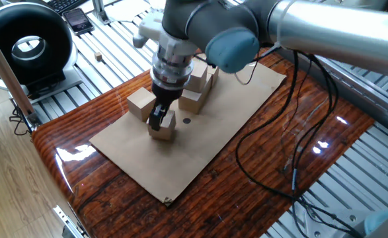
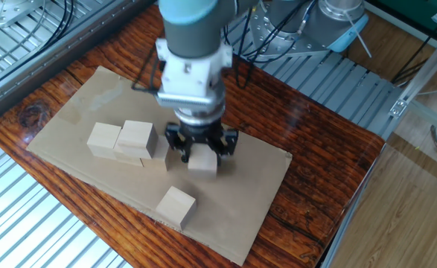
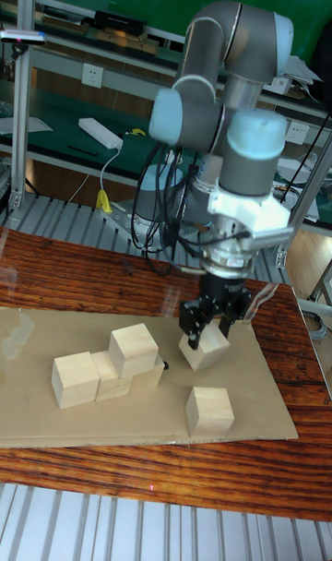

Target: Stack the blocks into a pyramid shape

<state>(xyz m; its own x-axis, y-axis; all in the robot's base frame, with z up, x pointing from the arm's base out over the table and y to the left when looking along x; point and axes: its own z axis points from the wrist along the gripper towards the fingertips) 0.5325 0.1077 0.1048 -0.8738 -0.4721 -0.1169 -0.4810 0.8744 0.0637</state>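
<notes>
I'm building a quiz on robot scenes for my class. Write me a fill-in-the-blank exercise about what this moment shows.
1. The hand is shut on a wooden ____.
2. The held block is carried tilted, ____ the cardboard sheet, not resting on it.
3. In the cluster of blocks, one block sits ____ the others.
4. One lone block lies flat on the cardboard, ____ from the cluster.

Missing words: block; above; on top of; apart

Gripper (image 1: 158, 119) covers the top of the held block (image 1: 162, 127); arm hides part of the block cluster (image 1: 197, 84). Arm blurred in the other fixed view.
</notes>
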